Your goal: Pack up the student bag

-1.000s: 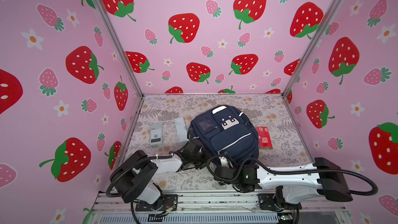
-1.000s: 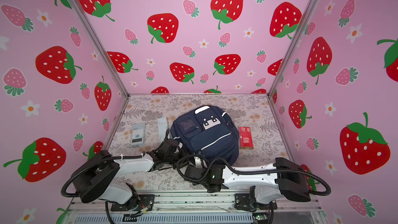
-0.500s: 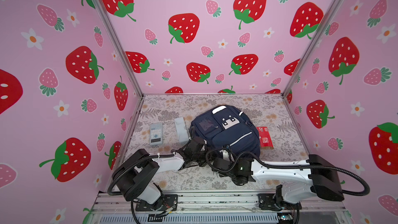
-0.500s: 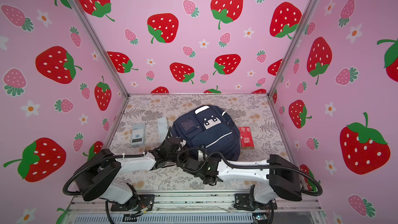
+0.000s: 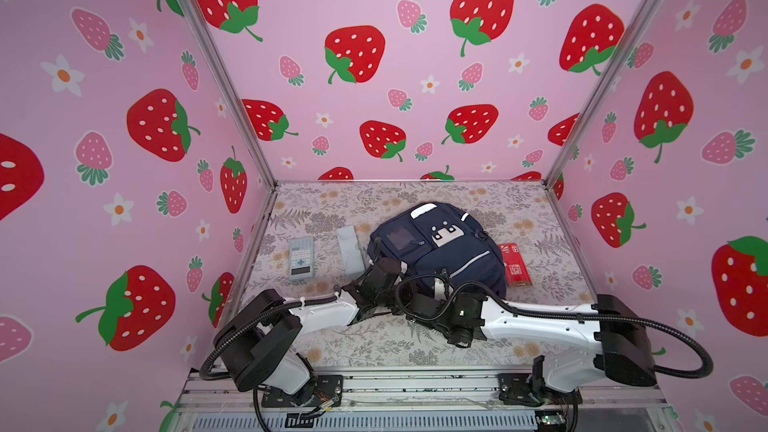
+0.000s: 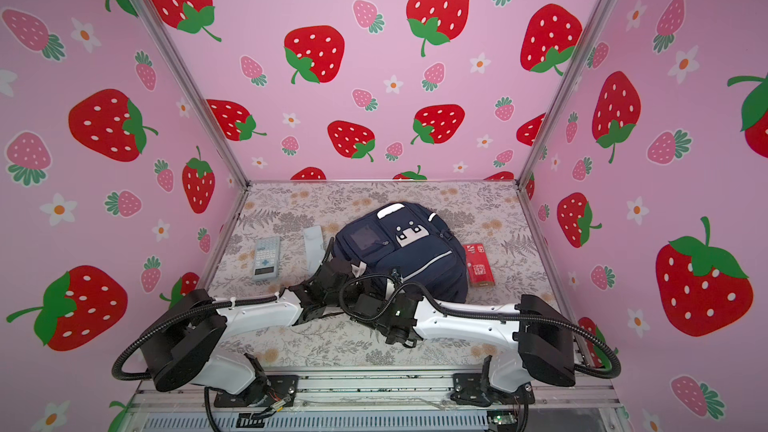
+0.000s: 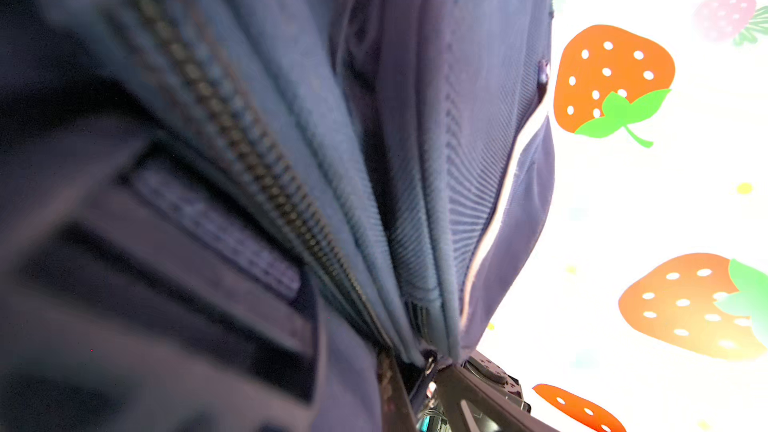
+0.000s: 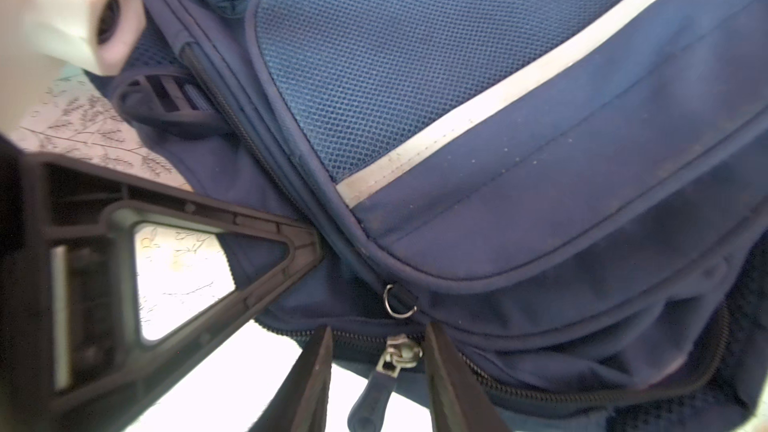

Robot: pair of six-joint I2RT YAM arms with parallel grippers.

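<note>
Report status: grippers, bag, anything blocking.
Left gripper shut on student bag edge. Right gripper open, fingers astride zipper pull. Nothing blocking.

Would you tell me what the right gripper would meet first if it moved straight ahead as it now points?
The right gripper would most likely meet the zip slider on the bag: it sits between the open jaws, near their tips. Depth is hard to judge this close.
</note>
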